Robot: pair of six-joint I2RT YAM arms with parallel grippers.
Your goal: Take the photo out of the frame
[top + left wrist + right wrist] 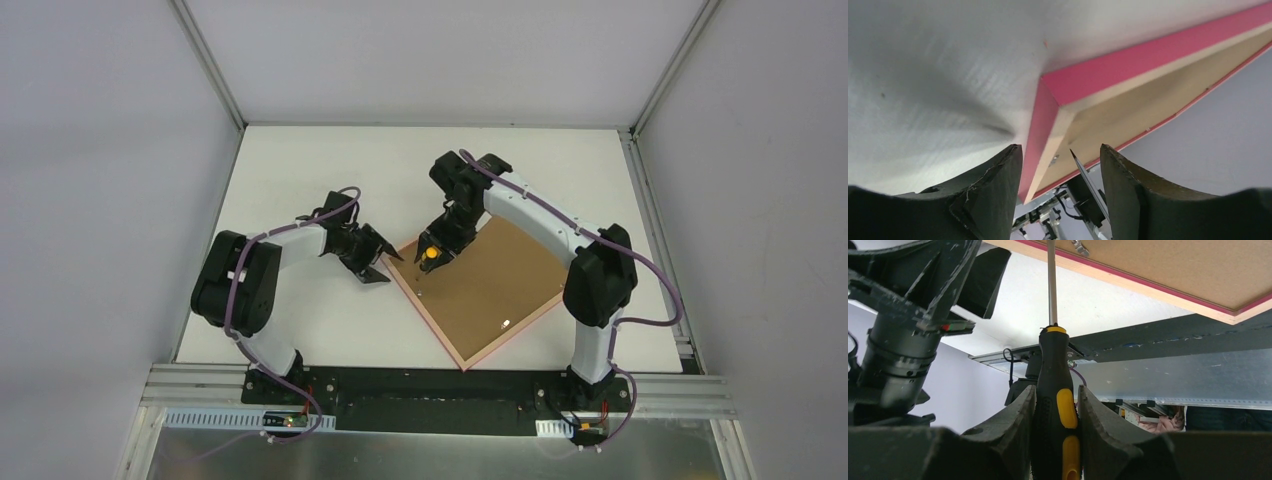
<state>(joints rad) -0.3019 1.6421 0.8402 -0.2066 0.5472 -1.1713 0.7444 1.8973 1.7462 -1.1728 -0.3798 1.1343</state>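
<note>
While the photo itself is hidden, a single white desk (300,330) carries one pink picture frame (425,316), lying face down and turned cornerwise. The frame's brown backing board (490,285) faces up, and the photo is presumably beneath that board, inside the frame.

Two arms work at the frame. The left gripper (383,262) sits just beside the frame's left corner with its jaws apart and nothing between them; its wrist view shows that corner straight ahead of the gap. The right gripper (437,250) is over the frame's upper-left edge, jaws clamped on the handle of one black-and-yellow screwdriver (1057,405). The screwdriver's bare shaft reaches the board close to a small metal tab (1079,246). One such tab shows in each wrist view; whether they are the same tab cannot be told.

Handling, by judgement: the frame looks light, thin and stiff, and is likely to skid on the smooth desk under a prying push. It is best braced at a corner or along the pink rim. The board and photo should be rigid but thin, and best lifted by an edge once the tabs are turned aside.
</note>
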